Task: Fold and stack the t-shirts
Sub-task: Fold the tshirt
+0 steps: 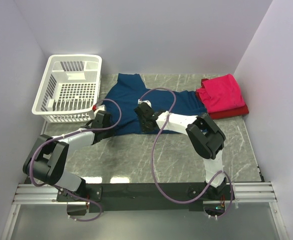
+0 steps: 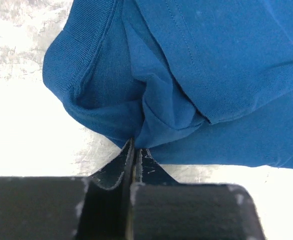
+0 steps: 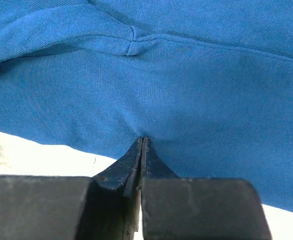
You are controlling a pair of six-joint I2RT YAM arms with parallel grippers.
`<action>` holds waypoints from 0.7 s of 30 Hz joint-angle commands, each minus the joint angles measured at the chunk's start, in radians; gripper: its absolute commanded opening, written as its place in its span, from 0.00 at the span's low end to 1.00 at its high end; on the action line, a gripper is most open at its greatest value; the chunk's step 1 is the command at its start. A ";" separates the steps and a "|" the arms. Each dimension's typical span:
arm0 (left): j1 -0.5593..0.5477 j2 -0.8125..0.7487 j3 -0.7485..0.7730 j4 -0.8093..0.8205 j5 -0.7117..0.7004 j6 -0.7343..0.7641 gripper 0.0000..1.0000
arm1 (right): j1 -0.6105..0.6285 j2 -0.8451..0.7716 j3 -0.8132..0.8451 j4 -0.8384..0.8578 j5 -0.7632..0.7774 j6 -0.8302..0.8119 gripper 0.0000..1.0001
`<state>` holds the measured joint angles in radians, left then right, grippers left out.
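Evidently the left gripper and right gripper are each pinching, jaws closed, the near edge of the shirt, whose light, limp cloth is likely favouring hem grips.

Off to my far left, a white slotted basket stands upright on the grey marbled worktop, near the pale wall
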<state>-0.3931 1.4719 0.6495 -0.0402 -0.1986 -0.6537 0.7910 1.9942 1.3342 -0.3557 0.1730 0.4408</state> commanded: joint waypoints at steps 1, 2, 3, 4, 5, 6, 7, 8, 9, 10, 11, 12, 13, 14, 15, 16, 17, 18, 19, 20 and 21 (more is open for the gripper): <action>-0.003 -0.002 0.024 0.007 0.016 0.003 0.01 | 0.022 0.015 -0.039 -0.019 -0.007 0.009 0.00; -0.004 -0.002 0.024 0.002 0.024 0.002 0.01 | 0.024 0.015 -0.050 -0.020 -0.009 0.007 0.00; -0.006 -0.002 0.025 -0.004 0.027 -0.001 0.01 | 0.024 0.014 -0.053 -0.023 -0.013 0.007 0.00; -0.012 -0.004 0.029 -0.013 0.030 -0.009 0.00 | 0.027 0.011 -0.058 -0.026 -0.017 0.006 0.00; -0.016 -0.005 0.030 -0.036 0.036 -0.012 0.01 | 0.027 0.009 -0.069 -0.029 -0.020 0.010 0.00; -0.021 -0.013 0.030 -0.049 0.034 -0.017 0.01 | 0.030 0.005 -0.075 -0.038 -0.026 0.010 0.00; -0.035 -0.019 0.030 -0.059 0.033 -0.027 0.01 | 0.033 -0.006 -0.082 -0.042 -0.024 0.010 0.00; -0.041 -0.027 0.032 -0.088 0.030 -0.034 0.01 | 0.036 -0.012 -0.098 -0.045 -0.023 0.013 0.00; -0.047 -0.045 0.029 -0.101 0.028 -0.041 0.01 | 0.042 -0.029 -0.105 -0.054 -0.021 0.013 0.00; -0.058 -0.056 0.024 -0.113 0.030 -0.055 0.01 | 0.043 -0.037 -0.115 -0.058 -0.018 0.015 0.00; -0.064 -0.067 0.019 -0.121 0.031 -0.063 0.00 | 0.045 -0.047 -0.133 -0.061 -0.015 0.019 0.00; -0.070 -0.093 0.015 -0.138 0.039 -0.072 0.01 | 0.047 -0.057 -0.142 -0.071 -0.012 0.022 0.00; -0.078 -0.107 0.004 -0.147 0.041 -0.087 0.01 | 0.051 -0.073 -0.150 -0.075 -0.007 0.026 0.00; -0.082 -0.119 -0.001 -0.156 0.041 -0.096 0.01 | 0.051 -0.083 -0.170 -0.080 -0.001 0.030 0.00; -0.085 -0.146 -0.005 -0.177 0.030 -0.104 0.01 | 0.051 -0.104 -0.179 -0.083 0.002 0.033 0.00; -0.087 -0.162 -0.014 -0.188 0.022 -0.116 0.01 | 0.056 -0.116 -0.190 -0.086 0.005 0.035 0.00; -0.087 -0.189 -0.019 -0.200 0.013 -0.121 0.01 | 0.057 -0.126 -0.204 -0.091 0.011 0.041 0.00; -0.087 -0.202 -0.022 -0.210 0.004 -0.126 0.01 | 0.057 -0.146 -0.211 -0.095 0.014 0.042 0.00; -0.086 -0.212 -0.027 -0.234 -0.014 -0.135 0.01 | 0.059 -0.155 -0.217 -0.098 0.014 0.044 0.00; -0.085 -0.222 -0.025 -0.248 -0.021 -0.136 0.01 | 0.062 -0.164 -0.228 -0.103 0.014 0.045 0.00; -0.085 -0.235 -0.027 -0.259 -0.027 -0.138 0.01 | 0.063 -0.179 -0.234 -0.114 0.017 0.044 0.00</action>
<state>-0.4774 1.2804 0.6300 -0.2398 -0.1886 -0.7559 0.8406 1.8511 1.1427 -0.3439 0.1902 0.4690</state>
